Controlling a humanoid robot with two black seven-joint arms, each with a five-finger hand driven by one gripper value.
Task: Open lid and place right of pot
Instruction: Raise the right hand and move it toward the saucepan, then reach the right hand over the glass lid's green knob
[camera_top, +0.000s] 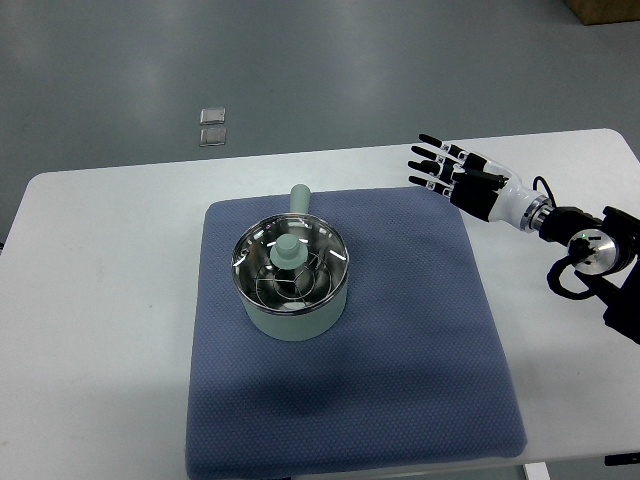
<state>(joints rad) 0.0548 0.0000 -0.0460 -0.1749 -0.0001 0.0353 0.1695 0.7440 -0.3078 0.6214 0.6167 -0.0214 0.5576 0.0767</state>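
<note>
A pale green pot (294, 318) stands on a blue-grey mat (400, 330), its handle (299, 200) pointing away from me. A glass lid with a pale green knob (287, 249) sits closed on the pot. My right hand (432, 165) hovers near the mat's far right corner, well to the right of the pot, fingers spread and holding nothing. Its arm (560, 225) enters from the right edge. The left arm does not show.
The mat lies on a white table (100, 300). Beyond the table's far edge, two small clear squares (212, 125) lie on the grey floor. A brown box corner (605, 10) shows at the top right.
</note>
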